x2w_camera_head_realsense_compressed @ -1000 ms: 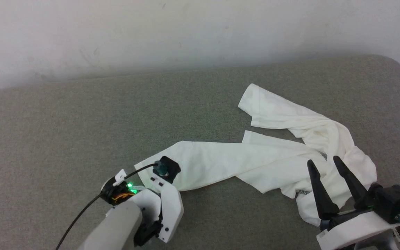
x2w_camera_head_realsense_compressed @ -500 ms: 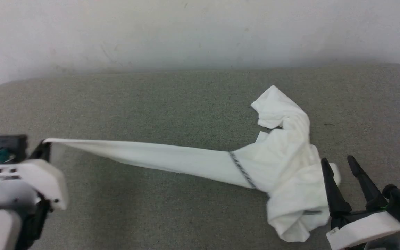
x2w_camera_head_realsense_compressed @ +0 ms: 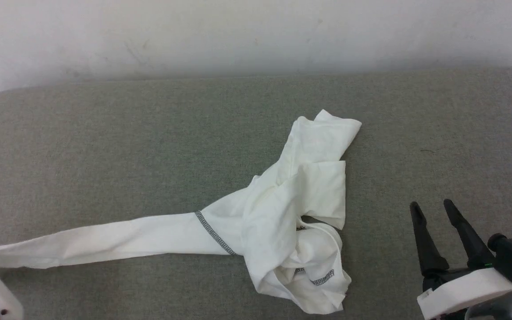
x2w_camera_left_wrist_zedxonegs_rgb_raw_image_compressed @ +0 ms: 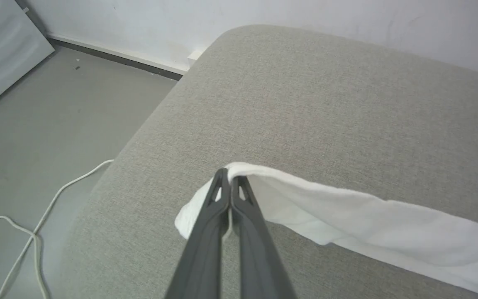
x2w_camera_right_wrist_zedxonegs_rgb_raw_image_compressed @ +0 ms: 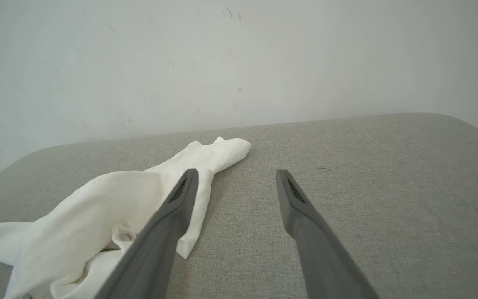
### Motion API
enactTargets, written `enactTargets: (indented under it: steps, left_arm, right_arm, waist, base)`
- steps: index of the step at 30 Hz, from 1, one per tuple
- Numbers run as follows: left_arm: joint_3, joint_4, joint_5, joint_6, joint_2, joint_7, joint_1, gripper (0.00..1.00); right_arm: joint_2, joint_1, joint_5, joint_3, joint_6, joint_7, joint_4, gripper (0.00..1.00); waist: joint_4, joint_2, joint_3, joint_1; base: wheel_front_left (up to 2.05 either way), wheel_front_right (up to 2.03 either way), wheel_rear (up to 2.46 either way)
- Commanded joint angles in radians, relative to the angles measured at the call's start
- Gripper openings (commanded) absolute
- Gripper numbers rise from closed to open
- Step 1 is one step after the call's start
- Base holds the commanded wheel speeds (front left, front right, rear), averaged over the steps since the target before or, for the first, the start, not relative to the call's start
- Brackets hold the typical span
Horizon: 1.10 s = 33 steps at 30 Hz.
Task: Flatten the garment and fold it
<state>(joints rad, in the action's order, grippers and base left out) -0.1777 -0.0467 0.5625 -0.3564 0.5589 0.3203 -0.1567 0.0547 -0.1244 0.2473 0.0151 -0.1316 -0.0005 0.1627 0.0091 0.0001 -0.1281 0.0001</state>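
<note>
Garment (x2w_camera_head_realsense_compressed: 282,209) (white thin long-sleeved shirt, dark grey zigzag seams) has slid left across the grey upholstered cushion (x2w_camera_head_realsense_compressed: 105,146); we drag it by a sleeve end (x2w_camera_left_wrist_zedxonegs_rgb_raw_image_compressed: 272,187) clenched in the left gripper (x2w_camera_left_wrist_zedxonegs_rgb_raw_image_compressed: 230,176). Right gripper (x2w_camera_head_realsense_compressed: 431,204) spread, empty. Body bunched: flattening unfinished.

Soft, even light fills all views, bright and without glare. The white thin-fabric long-sleeved shirt (x2w_camera_head_realsense_compressed: 282,213) looks nearly washed out, its folds faint, casting only a thin shadow on the grey fabric-covered counter (x2w_camera_head_realsense_compressed: 105,155). The head view is slightly soft.
</note>
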Motion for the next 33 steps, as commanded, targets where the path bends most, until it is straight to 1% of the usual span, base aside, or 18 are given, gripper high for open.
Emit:
enactTargets:
  steps: [1,4,6,9,11,14,18,22,27,33]
  left_arm:
    - [0.013,0.005,0.007,0.017,-0.024,-0.035,0.011,1.00]
    - [0.043,0.004,-0.009,0.040,-0.074,-0.147,0.037,1.00]
    - [0.066,-0.003,-0.047,0.047,-0.097,-0.242,0.053,1.00]
    - [0.113,-0.012,-0.087,0.077,-0.132,-0.369,0.073,1.00]
    - [0.155,-0.019,-0.114,0.099,-0.154,-0.436,0.082,1.00]
    - [0.220,-0.023,-0.146,0.135,-0.182,-0.509,0.093,1.00]
    - [0.292,-0.018,-0.174,0.171,-0.231,-0.556,0.101,1.00]
    - [0.351,-0.013,-0.201,0.198,-0.275,-0.574,0.097,1.00]
    - [0.402,0.009,-0.223,0.225,-0.319,-0.580,0.107,1.00]
    - [0.429,0.043,-0.239,0.258,-0.379,-0.582,0.154,1.00]
  right_arm:
    - [-0.002,0.010,0.001,-0.001,0.001,0.002,-0.004,1.00]
    - [-0.001,0.009,-0.001,-0.005,0.001,0.016,-0.012,1.00]
    - [0.002,0.010,-0.001,-0.006,0.001,0.028,-0.016,1.00]
    - [0.008,0.010,0.003,-0.008,0.001,0.049,-0.023,1.00]
    - [0.015,0.009,0.005,-0.011,0.001,0.069,-0.031,1.00]
    - [0.022,0.002,0.010,-0.012,0.001,0.118,-0.047,1.00]
    - [0.034,0.015,0.032,-0.021,0.001,0.190,-0.077,1.00]
    - [0.060,0.080,0.077,-0.039,0.001,0.257,-0.150,1.00]
    - [0.107,0.223,0.139,-0.120,0.001,0.331,-0.298,1.00]
    - [0.159,0.400,0.212,-0.245,0.001,0.419,-0.504,1.00]
  waist:
    - [-0.001,-0.0001,0.002,-0.0001]
    - [0.000,-0.0001,0.014,-0.0001]
    - [0.003,-0.0001,0.024,-0.0001]
    - [0.009,-0.0001,0.040,-0.0001]
    - [0.012,-0.0001,0.052,-0.0001]
    - [0.019,-0.0001,0.072,-0.0001]
    - [0.032,-0.0001,0.088,-0.0001]
    - [0.049,-0.0001,0.087,-0.0001]
    - [0.086,-0.0001,0.053,-0.0001]
    - [0.135,-0.0001,0.006,-0.0001]
  base:
    - [0.00,0.00,0.00]
    - [0.00,0.00,0.00]
    - [0.00,0.00,0.00]
    - [0.00,0.00,0.00]
    - [0.00,0.00,0.00]
    - [0.00,0.00,0.00]
    - [0.00,0.00,0.00]
    - [0.00,0.00,0.00]
    - [0.00,0.00,0.00]
    - [0.00,0.00,0.00]
